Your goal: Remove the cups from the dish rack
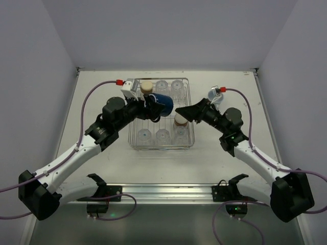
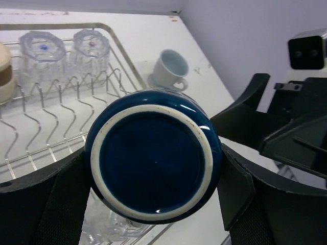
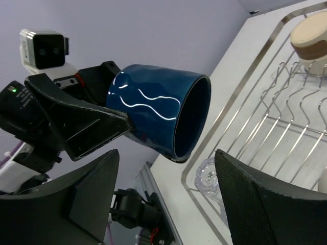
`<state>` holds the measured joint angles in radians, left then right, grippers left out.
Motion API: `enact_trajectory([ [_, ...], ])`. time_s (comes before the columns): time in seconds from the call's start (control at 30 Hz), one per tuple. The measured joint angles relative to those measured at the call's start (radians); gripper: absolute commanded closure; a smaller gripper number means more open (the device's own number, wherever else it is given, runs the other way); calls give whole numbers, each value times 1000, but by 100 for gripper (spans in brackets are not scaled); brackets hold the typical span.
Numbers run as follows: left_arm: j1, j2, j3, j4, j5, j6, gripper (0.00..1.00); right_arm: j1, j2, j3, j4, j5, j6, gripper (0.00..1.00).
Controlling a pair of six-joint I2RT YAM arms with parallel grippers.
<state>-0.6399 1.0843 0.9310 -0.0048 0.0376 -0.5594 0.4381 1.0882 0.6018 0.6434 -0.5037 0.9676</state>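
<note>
My left gripper (image 1: 156, 108) is shut on the dark blue mug (image 1: 162, 103) with the white squiggle and holds it on its side above the silver wire dish rack (image 1: 190, 137). In the left wrist view the mug's base (image 2: 153, 158) fills the space between the fingers (image 2: 236, 190). My right gripper (image 1: 181, 111) is open and empty, facing the mug's mouth (image 3: 191, 120) from a short way off. In the rack stand a beige and brown cup (image 1: 146, 87), another brown cup (image 1: 180, 120) and several clear tumblers (image 1: 162, 136). A pale blue-grey cup (image 1: 214, 94) sits on the table right of the rack.
The rack's raised wire rim (image 3: 240, 97) and prongs (image 2: 76, 109) lie under both grippers. A clear tumbler (image 3: 209, 176) sits at the rack's near corner below the mug. The pale cup (image 2: 171, 69) stands close behind the right arm. A metal rail (image 1: 163, 191) runs along the near edge.
</note>
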Motion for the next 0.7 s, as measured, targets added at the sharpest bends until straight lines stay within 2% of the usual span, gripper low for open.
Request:
enact_trajectory([
  [0.13,0,-8,-44,92,77,-84,81,6,38,-2,94,-40,56,36],
  [0.23,0,-9,-71,152,124,-141,81,15,59,-1,156,-73,87,38],
  [0.4,0,-9,-116,261,178,-228,82,33,128,2,282,-140,150,51],
  [0.53,5,-17,-175,348,183,-294,81,48,184,3,385,-171,208,53],
  [0.7,5,-37,-244,448,187,-371,81,62,249,5,522,-197,289,52],
])
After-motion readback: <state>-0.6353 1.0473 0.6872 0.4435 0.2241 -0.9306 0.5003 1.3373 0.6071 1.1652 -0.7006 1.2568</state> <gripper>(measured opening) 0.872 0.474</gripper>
